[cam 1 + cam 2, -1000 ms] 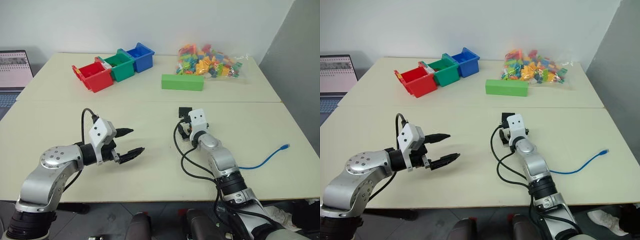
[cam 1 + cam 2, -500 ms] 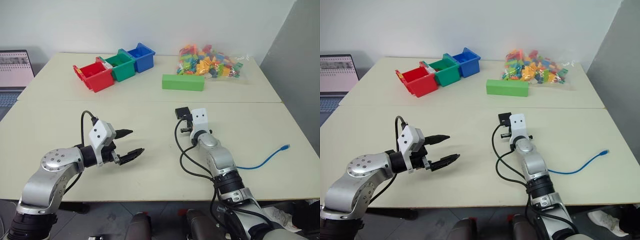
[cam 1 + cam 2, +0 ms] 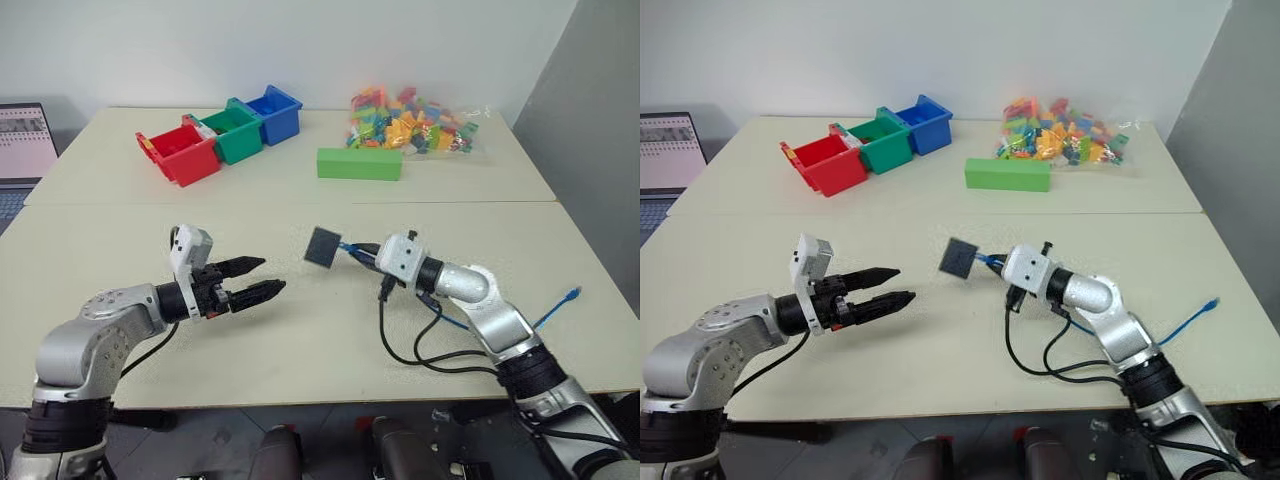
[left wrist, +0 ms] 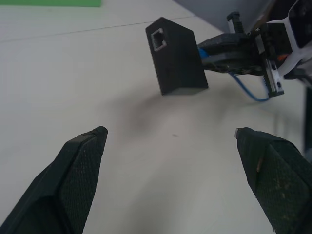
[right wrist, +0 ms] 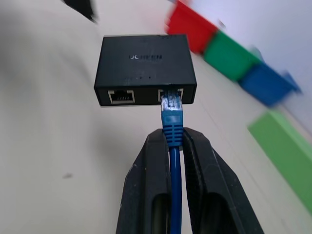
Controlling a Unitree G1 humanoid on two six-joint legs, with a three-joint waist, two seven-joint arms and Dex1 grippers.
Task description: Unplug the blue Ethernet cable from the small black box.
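The small black box (image 3: pixel 323 246) hangs in the air above the table, tilted, between my two grippers. The blue Ethernet cable (image 5: pixel 172 116) is plugged into one of its two side ports. My right gripper (image 3: pixel 360 250) points toward the left and is shut on the cable just behind the plug, so the box is carried by the cable. From there the cable runs back under the right arm to its free end (image 3: pixel 570 294) near the table's right edge. My left gripper (image 3: pixel 268 276) stands open a short way left of the box, its fingers (image 4: pixel 80 156) pointing at it and apart from it.
Red (image 3: pixel 180 156), green (image 3: pixel 228 130) and blue (image 3: pixel 272 111) bins stand at the back left. A green block (image 3: pixel 360 164) and a bag of coloured bricks (image 3: pixel 410 118) lie at the back. A laptop (image 3: pixel 25 128) sits at the far left. Black arm cables (image 3: pixel 420 350) loop on the table.
My right gripper has shut on the blue cable, risen and swung to point left, lifting the black box off the table. The left gripper has rolled in place and stayed open.
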